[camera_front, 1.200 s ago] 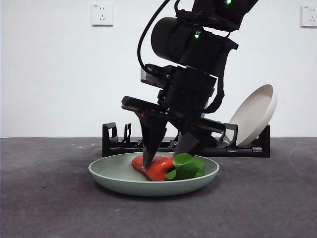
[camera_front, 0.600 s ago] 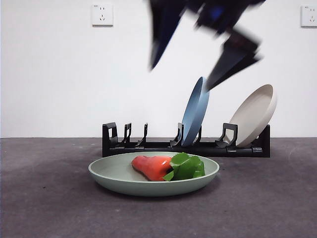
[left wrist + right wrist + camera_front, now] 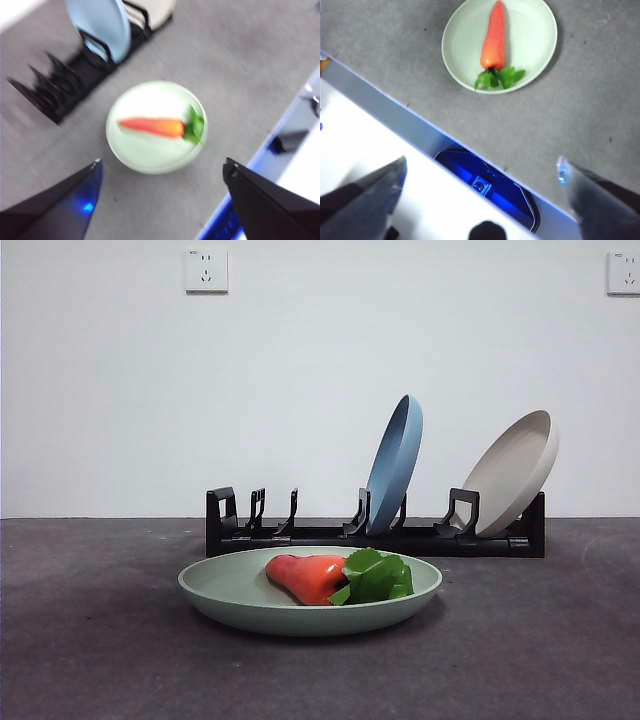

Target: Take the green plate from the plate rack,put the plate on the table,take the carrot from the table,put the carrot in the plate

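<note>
Carrot [image 3: 308,576] lies in green plate [image 3: 235,592] on table [image 3: 90,640], near side of plate rack [image 3: 300,536] | left gripper [image 3: 162,172] and right gripper [image 3: 482,170] high above, jaws spread, holding nothing | looks final step done; nothing further needed

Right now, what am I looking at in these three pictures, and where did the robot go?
These are three cameras looking at one table. The first sits low, at table height. It shows a green plate lying flat with a toy carrot on it. Behind stands a black plate rack holding a blue plate and a beige plate.

The other two cameras ride on the robot's two arms and look down from high up. The dark shapes at the bottom of each picture are that arm's fingers: the left gripper and the right gripper. Both are open and hold nothing.

The robot is not in the low picture because both arms are raised above what it sees.
</note>
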Available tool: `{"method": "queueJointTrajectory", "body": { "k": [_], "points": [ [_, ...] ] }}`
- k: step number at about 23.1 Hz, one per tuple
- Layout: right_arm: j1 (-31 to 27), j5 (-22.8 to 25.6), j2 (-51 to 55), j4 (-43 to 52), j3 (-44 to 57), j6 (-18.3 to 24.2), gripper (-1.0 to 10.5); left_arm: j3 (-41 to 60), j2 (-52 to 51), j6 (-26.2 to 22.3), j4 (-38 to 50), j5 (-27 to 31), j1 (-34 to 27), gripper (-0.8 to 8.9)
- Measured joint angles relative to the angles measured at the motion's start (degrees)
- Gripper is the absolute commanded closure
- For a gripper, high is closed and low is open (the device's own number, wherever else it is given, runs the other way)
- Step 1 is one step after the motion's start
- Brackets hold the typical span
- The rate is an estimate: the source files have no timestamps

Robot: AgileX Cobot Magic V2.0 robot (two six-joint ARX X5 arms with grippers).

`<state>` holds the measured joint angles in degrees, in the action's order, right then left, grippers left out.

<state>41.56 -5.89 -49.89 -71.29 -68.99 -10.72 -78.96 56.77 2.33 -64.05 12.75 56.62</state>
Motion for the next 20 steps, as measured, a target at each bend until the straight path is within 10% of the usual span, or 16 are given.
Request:
{"method": "queueJointTrajectory", "body": {
  "k": [4, 20],
  "points": [
    [0.0, 0.0, 2.6, -2.9, 0.0, 0.0, 9.7, 0.0, 0.0, 0.8, -1.7, -2.1, 0.0, 8.19],
    [0.0, 0.0, 3.4, -4.0, 0.0, 0.0, 9.5, 0.0, 0.0, 2.0, -1.7, -2.8, 0.0, 8.17]
  ]
}}
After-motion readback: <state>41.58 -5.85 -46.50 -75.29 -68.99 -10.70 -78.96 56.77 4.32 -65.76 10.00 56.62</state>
